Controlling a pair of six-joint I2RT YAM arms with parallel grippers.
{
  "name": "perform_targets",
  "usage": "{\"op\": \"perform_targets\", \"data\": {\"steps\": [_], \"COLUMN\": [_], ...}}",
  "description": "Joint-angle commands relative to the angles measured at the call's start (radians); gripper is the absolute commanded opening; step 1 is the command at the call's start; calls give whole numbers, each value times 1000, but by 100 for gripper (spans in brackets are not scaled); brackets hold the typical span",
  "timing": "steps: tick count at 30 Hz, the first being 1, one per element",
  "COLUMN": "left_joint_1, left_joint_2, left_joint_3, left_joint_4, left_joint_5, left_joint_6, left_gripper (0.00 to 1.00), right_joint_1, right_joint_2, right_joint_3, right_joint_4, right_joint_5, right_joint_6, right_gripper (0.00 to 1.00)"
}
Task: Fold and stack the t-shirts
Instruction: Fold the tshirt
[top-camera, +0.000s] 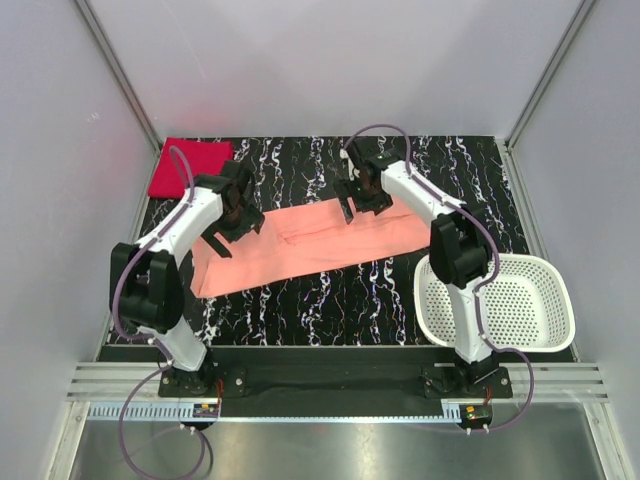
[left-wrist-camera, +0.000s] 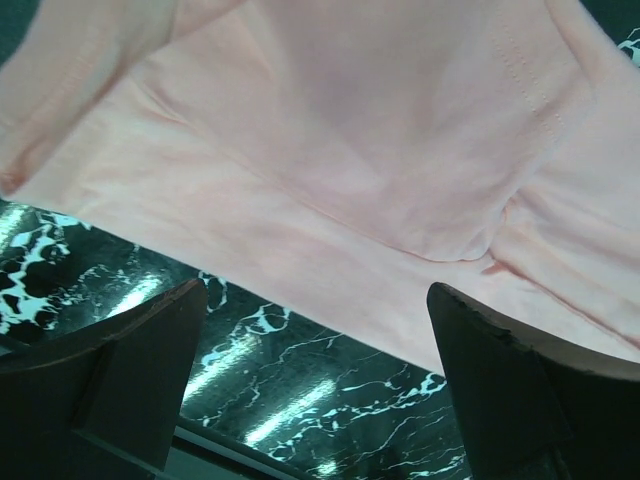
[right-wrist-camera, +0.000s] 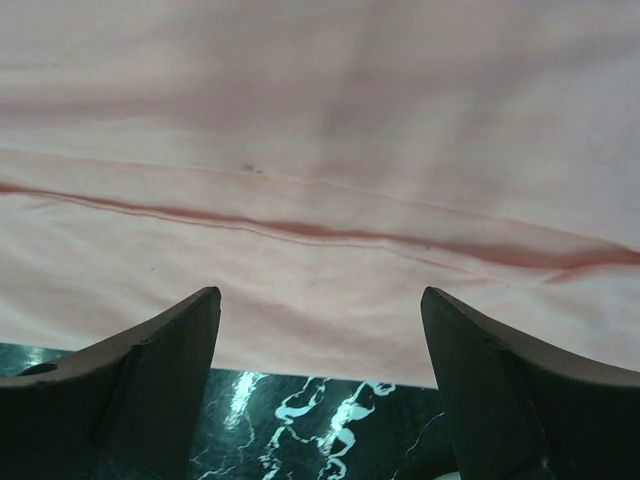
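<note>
Across the middle of the black white-veined marble table (top-camera: 340, 290) lies the salmon-pink cotton t-shirt (top-camera: 310, 245), drawn into a long band running from about 8 o'clock to 2 o'clock. The crimson red t-shirt (top-camera: 188, 167) sits as a neat folded rectangle at 10 o'clock, well apart from it. A white perforated plastic basket (top-camera: 497, 258) stands at 4 o'clock.

By my reading the pink tee is partway through folding: narrowed lengthwise, not yet folded across. The next move likely calls for both arms to pinch an edge together and carry it over, keeping the layers even, before the tee is stacked with the red one.

The left gripper (top-camera: 232, 228) hovers over the band's 9 o'clock end, the right gripper (top-camera: 357, 205) over its far edge near 1 o'clock. In each wrist view the dark fingers (left-wrist-camera: 150, 340) stand wide apart and released, with nothing between them. Below them is pink cloth and, nearer, bare marble. The tips do not touch the fabric.
</note>
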Motion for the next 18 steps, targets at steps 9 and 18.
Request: {"op": "perform_targets", "data": {"steps": [9,18], "left_joint_1": [-20,-20], "left_joint_2": [262,328], "left_joint_3": [308,346], "left_joint_4": [-173,-322], "left_joint_5": [-40,-89], "left_joint_6": [-79,-148], "left_gripper": [99,99], "right_joint_1": [41,41], "right_joint_2": [-98,-29], "right_joint_3": [-241,-190], "right_joint_4": [359,342], "right_joint_5": [-103,-85], "right_joint_6": [-431,-519], "right_gripper": [89,89]}}
